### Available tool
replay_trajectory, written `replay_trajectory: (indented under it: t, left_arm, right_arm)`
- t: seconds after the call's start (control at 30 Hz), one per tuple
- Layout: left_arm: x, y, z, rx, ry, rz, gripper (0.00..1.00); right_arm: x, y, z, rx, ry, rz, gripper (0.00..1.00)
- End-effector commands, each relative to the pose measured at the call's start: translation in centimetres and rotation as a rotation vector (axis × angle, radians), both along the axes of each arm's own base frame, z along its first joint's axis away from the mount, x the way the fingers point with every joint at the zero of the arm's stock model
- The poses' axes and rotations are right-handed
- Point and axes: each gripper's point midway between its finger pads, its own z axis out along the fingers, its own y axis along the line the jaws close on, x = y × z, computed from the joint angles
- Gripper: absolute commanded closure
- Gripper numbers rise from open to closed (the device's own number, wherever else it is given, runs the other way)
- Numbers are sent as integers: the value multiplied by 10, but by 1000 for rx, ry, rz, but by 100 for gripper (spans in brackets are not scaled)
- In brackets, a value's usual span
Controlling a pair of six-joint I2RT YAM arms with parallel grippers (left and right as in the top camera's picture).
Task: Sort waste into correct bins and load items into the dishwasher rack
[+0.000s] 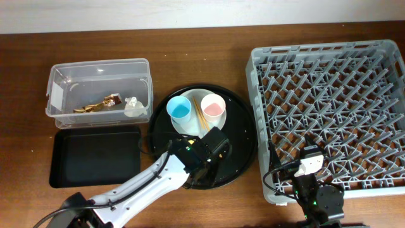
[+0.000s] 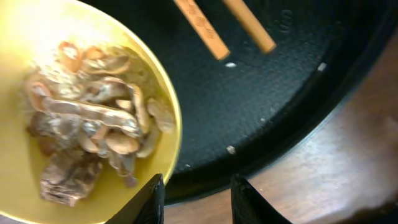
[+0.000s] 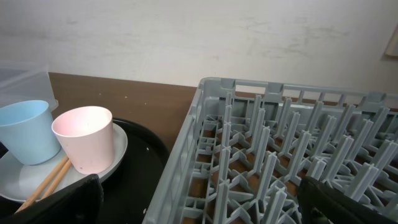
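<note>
Hovering over the near side of the round black tray, the left pincer hung with its jaws parted and nothing clamped between them. One finger was right at the rim of the small yellow bowl. The bowl sat on that tray and held the tan food scraps, with pale crumbs beneath them. From overhead, the left arm hid the bowl.

Farther back on the same tray, the light blue cup and the pink-white cup stood upright side by side on the white plate, the blue one to the left. The wooden chopsticks lay between the cups, their near ends reaching off the plate over the tray's dark floor.

At the far left of the brown worktop, the clear plastic box contained the gold-brown wrapper and the white tissue, which lay close together toward its near wall. The flat black tray lay just in front of the box.

The grey dishwasher rack filled the right side of the worktop, just beside the round tray. The right pincer was poised at the rack's near left corner, spread wide and grasping nothing. Its wrist camera looked across the pegs toward the back wall, with the two cups off to the left.
</note>
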Motion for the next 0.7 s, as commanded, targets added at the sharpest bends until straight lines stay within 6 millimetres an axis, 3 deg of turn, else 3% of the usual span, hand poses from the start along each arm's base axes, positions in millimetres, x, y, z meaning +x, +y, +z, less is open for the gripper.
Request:
replay_trajectory:
  t: [0.0,0.27,0.47,0.67]
  left_arm:
    - [8,11,-4,63,-49,21,68]
    - [12,7,-11,59,-53,23,71]
    - [26,-8,-10,4,-107,29,77]
    - [39,2,-7,61,-184,51,77]
  right_arm:
    - [0,0,-3,-1,6,-2,2]
    - [0,0,-3,0,6,-2,2]
    - [0,0,-3,-1,6,-2,2]
    - [0,0,-3,-1,6,-2,1]
